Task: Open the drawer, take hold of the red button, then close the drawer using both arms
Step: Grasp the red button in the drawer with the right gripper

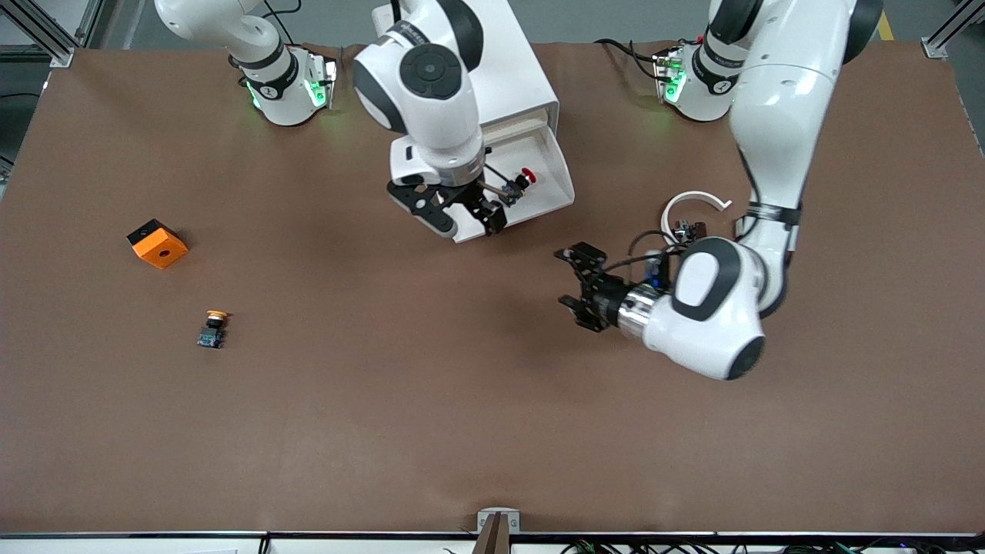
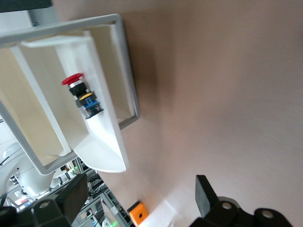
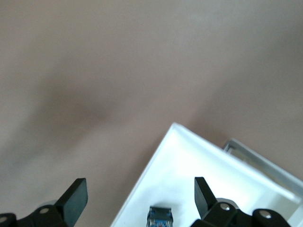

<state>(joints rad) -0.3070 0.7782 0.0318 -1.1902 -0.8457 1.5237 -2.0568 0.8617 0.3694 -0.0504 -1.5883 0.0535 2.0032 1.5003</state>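
Inside the pulled-out wide shallow white tray drawer (image 1: 550, 165) of the white boxy cabinet (image 1: 515, 77) I see the small red-capped push button (image 1: 525, 178) lying on its side. My right gripper (image 1: 459, 215) hangs over the drawer's front edge, fingers spread wide and empty. My left gripper (image 1: 579, 285) hovers over the bare brown table (image 1: 462, 400) toward the left arm's end, clear of the drawer, jaws wide apart, holding nothing
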